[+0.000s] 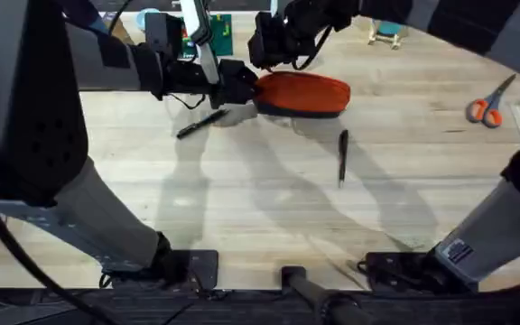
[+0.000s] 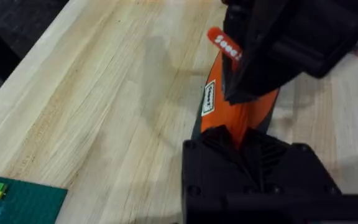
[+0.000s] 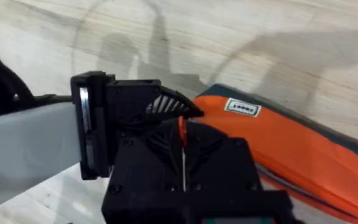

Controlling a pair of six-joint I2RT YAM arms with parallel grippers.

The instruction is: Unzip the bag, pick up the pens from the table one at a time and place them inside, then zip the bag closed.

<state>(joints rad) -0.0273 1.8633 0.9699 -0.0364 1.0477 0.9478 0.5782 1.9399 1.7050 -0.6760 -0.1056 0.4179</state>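
Toward the far middle of the worktop [image 1: 242,199], one pen [image 1: 200,124] lies slanted at the left. Just beside it the left claw [image 1: 240,90] pinches the left end of the bag [image 1: 305,93] — orange with a dark bottom strip. The right claw [image 1: 262,56] grips the same end from behind, pressed together on it. Further right and nearer, the second pen [image 1: 342,155] lies apart.

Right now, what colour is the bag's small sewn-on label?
White with dark lettering, on the orange bag; the label shows best in the right wrist view.
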